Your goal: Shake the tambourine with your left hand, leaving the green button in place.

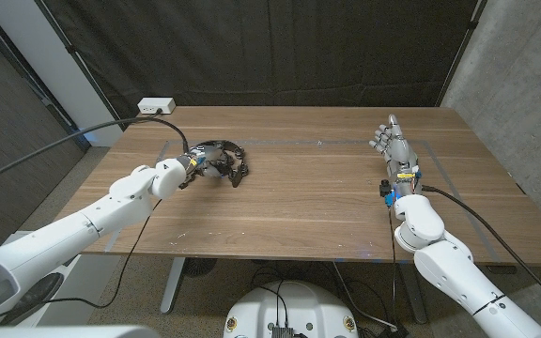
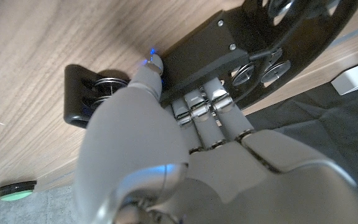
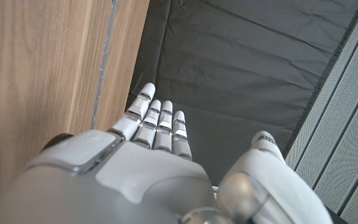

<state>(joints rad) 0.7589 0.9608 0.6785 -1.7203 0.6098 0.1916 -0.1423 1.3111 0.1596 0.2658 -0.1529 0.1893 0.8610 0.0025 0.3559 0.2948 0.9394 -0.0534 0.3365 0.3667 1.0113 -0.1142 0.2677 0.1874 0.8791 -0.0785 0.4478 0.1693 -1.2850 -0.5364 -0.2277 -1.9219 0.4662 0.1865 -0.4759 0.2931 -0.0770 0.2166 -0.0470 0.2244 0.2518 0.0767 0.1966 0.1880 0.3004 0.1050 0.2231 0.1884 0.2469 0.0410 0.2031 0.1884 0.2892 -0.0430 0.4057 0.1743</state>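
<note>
The black tambourine with metal jingles sits at the table's far left of centre. My left hand has its fingers curled over the black frame; the left wrist view shows the fingers wrapped on the tambourine rim and the thumb pressed against it. Whether the tambourine is off the wood I cannot tell. The green button lies a short way from the hand. My right hand stands upright on the right side, fingers apart and holding nothing; in the right wrist view its fingers stretch past the table edge.
A white box sits at the table's far left corner. Pale tape lines mark the wooden table. A black cable runs along my left arm. A dark curtain hangs behind the table.
</note>
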